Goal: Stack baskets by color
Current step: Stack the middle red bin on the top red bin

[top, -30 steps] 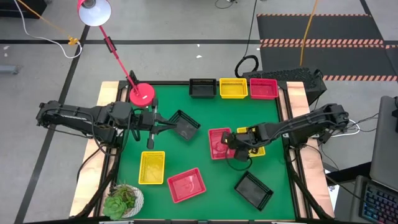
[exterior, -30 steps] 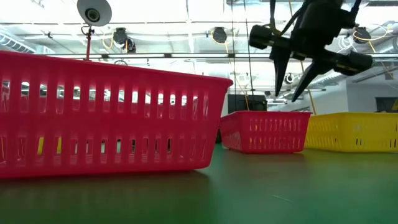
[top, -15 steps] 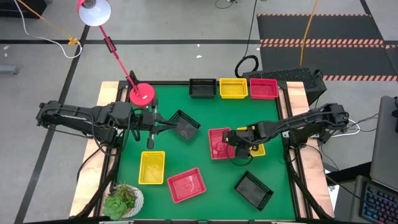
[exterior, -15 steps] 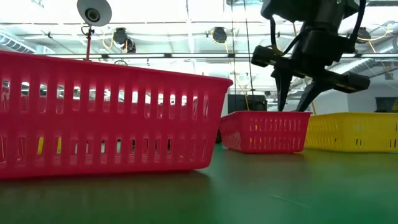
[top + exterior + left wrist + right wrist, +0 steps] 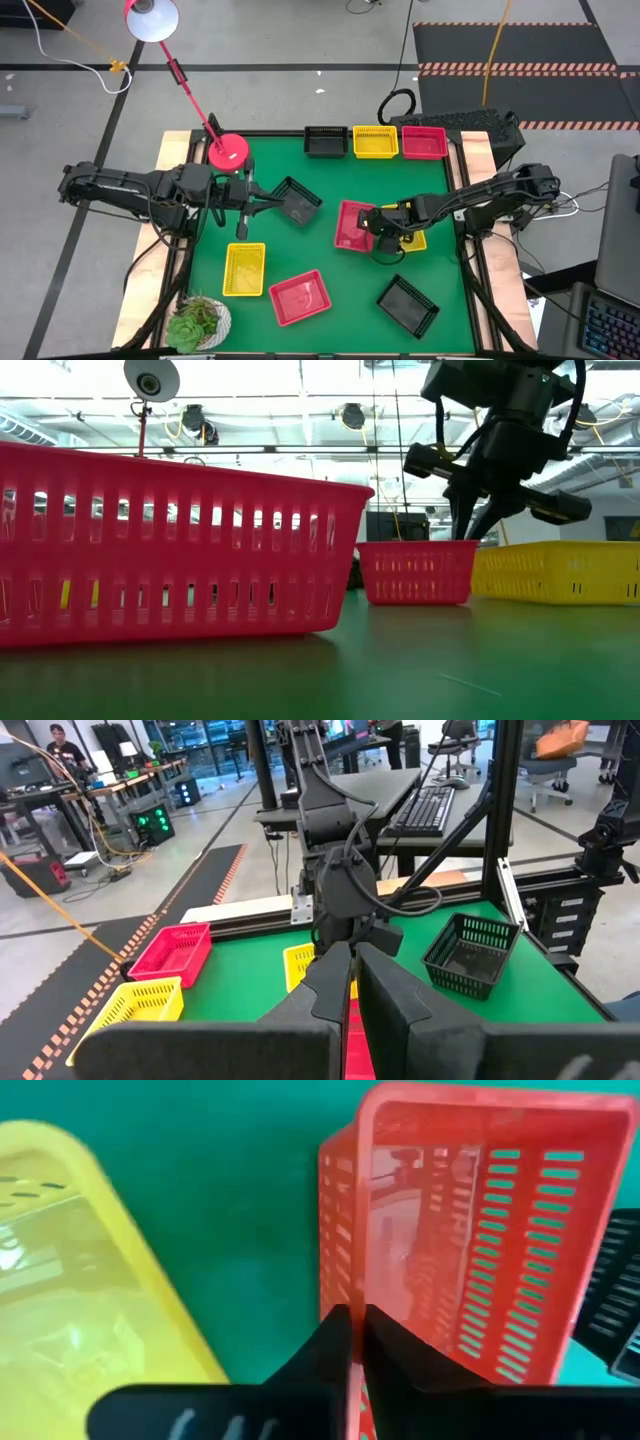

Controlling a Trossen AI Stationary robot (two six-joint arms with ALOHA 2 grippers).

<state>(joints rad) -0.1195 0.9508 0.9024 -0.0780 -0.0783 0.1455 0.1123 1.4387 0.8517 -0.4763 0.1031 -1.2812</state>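
My right gripper is shut on a red basket at the table's middle. A yellow basket lies right beside it, partly under the arm. My left gripper hovers at the left, its fingers nearly together with nothing seen between them. A black basket lies just past its fingertips in the high view. Whether they touch I cannot tell. Other baskets rest flat on the green mat. My right gripper pinches the rim of the red basket's right-hand long wall, one finger inside the basket and one outside. The fingers slant down from above and from the table's right. In the low view the basket's underside rests on the mat.
A black, a yellow and a red basket line the far edge. Toward the near edge lie a yellow, a red and a black one. Pink lamp base far left, potted plant near left.
My right gripper has sunk from above the red basket onto its right wall and shut on the rim. The red basket has since turned a little on the mat and looks narrower in the low view.
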